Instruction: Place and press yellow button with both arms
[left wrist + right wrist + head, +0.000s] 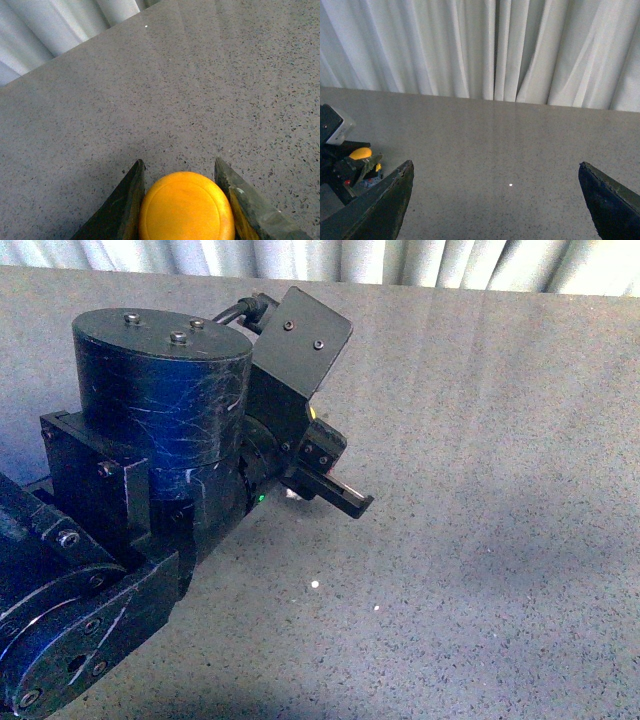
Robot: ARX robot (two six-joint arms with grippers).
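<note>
The left hand [179,169], a dark metal gripper with wedge-shaped fingers, is opening around the yellow button [186,207], a small push-button switch with a round, glossy mushroom cap. In the left wrist view its two scuffed fingers [125,210] sit against opposite sides of the cap, which fills the gap between them. Keeping to the sides leaves the top of the cap free, which suits a task where the other arm must push down on it.

The right wrist view shows the button small at the left hand's tip, cap upward, with a bluish base and a tiny yellow tab below. It is low over the grey speckled worktop [200,75], but whether the base touches the surface cannot be told. In the front view the bulky dark blue left arm [150,440] reaches out over the worktop and the button is not clearly seen.

The right hand [495,165] is well apart from the left hand, its two dark fingers spread wide with nothing between them. It faces the white pleated curtain [495,50] that hangs beyond the left hand at the worktop's far edge.

By my judgement the placing step is in hand and the pressing has not begun. The button needs to be set flat and steadied by the left hand so the right hand can come over the cap. A tilted base could let the button skid or tip under the push.
</note>
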